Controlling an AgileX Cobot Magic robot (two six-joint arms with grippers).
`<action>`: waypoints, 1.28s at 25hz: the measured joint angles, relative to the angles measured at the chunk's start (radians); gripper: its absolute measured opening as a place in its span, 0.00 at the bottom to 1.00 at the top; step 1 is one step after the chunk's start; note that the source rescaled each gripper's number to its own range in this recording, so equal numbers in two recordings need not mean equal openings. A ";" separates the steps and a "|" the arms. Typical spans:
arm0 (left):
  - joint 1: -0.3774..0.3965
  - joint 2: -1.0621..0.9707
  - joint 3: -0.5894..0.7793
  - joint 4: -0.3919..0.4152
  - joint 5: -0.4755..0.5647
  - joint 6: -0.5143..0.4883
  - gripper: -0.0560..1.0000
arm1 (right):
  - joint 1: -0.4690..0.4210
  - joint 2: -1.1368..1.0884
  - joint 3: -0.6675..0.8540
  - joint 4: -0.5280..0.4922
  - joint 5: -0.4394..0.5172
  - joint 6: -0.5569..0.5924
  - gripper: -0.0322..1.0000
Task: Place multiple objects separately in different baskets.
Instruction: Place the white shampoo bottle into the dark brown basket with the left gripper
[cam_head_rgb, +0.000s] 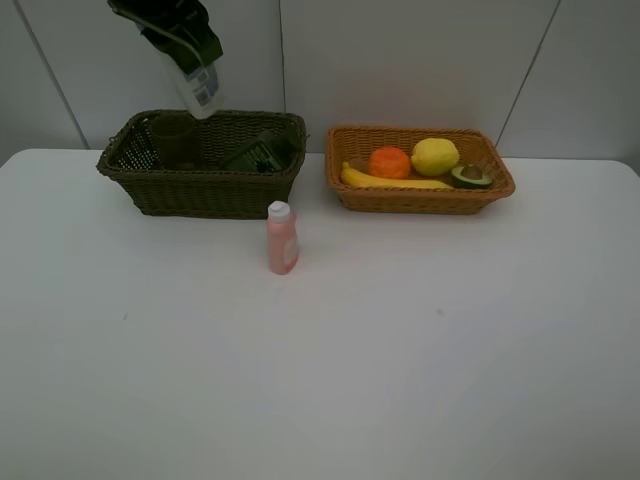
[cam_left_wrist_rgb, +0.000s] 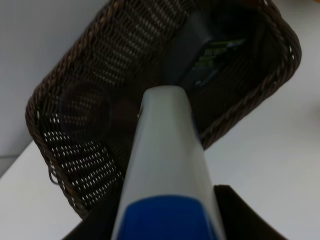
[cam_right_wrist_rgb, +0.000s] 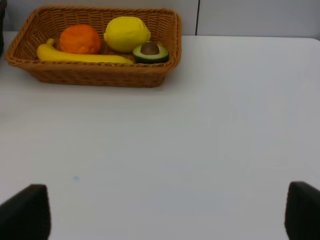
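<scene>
Up at the back, the left gripper (cam_head_rgb: 190, 62) is clenched on the white blue-capped plastic bottle (cam_head_rgb: 198, 88), holding it tilted above the dark olive-brown woven wicker basket (cam_head_rgb: 200, 190), label end lowest. That basket is deep and rectangular, its rim a twisted braid, its walls an open weave that lets light through. Inside it lie the dark green bottle (cam_head_rgb: 259, 153) and the translucent mauve cup (cam_head_rgb: 178, 140), which is hard to make out against the dark weave.

Just beside it stands the orange-tan shallow wicker basket (cam_head_rgb: 420, 198), tighter woven, holding 4 fruits: the long yellow banana (cam_head_rgb: 395, 181) along the near wall, the round dimpled orange (cam_head_rgb: 389, 162), the lemon (cam_head_rgb: 435, 156) and the halved avocado (cam_head_rgb: 471, 176) with its brown pit facing up.

The small pink bottle with a white cap (cam_head_rgb: 282, 238) stands upright on the smooth white table (cam_head_rgb: 320, 380), in front of the gap between the 2 baskets.

The left wrist view looks down the white bottle's smooth body (cam_left_wrist_rgb: 165, 165) into the dark basket, showing the green bottle's label (cam_left_wrist_rgb: 215, 55). The right wrist view shows the right gripper (cam_right_wrist_rgb: 160, 212) spread wide over bare table, holding nothing; the high view does not show it.
</scene>
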 joint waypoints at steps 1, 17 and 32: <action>0.007 0.010 0.000 0.004 -0.015 0.022 0.50 | 0.000 0.000 0.000 0.000 0.000 0.000 0.98; 0.097 0.248 0.000 0.037 -0.229 0.160 0.50 | 0.000 0.000 0.000 0.001 0.000 0.000 0.98; 0.141 0.345 0.000 0.053 -0.262 0.160 0.50 | 0.000 0.000 0.000 0.001 0.000 0.000 0.98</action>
